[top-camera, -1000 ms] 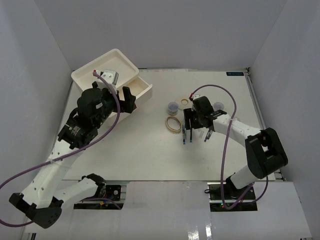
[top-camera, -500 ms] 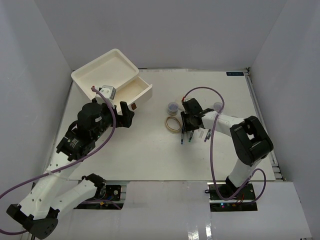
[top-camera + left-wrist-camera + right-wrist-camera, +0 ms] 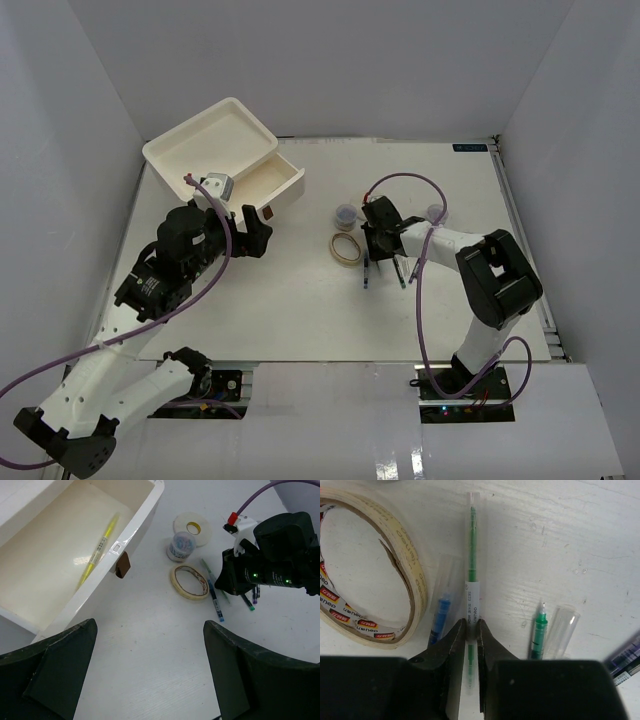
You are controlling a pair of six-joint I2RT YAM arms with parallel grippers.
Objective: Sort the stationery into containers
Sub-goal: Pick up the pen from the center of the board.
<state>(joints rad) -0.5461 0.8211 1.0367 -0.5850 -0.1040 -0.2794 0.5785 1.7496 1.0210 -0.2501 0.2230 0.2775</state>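
Viewing from overhead, I find the right pincer [image 3: 384, 258] down on the white desk [image 3: 300, 320] among the pens. The open drawer of the white plastic drawer unit [image 3: 290, 192] lies well apart to its left. The left pincer [image 3: 258, 228] is nearer that drawer.

Left wrist: the left pincer's jaws stand fully wide and empty, just beside the drawer.

Right wrist: the jaws are closed on the thin clear green-ink pen [image 3: 472, 555], which lies flat beside the beige paper tape ring [image 3: 415, 580]. Its long axis runs straight ahead of the pincer. I cannot tell which end writes.
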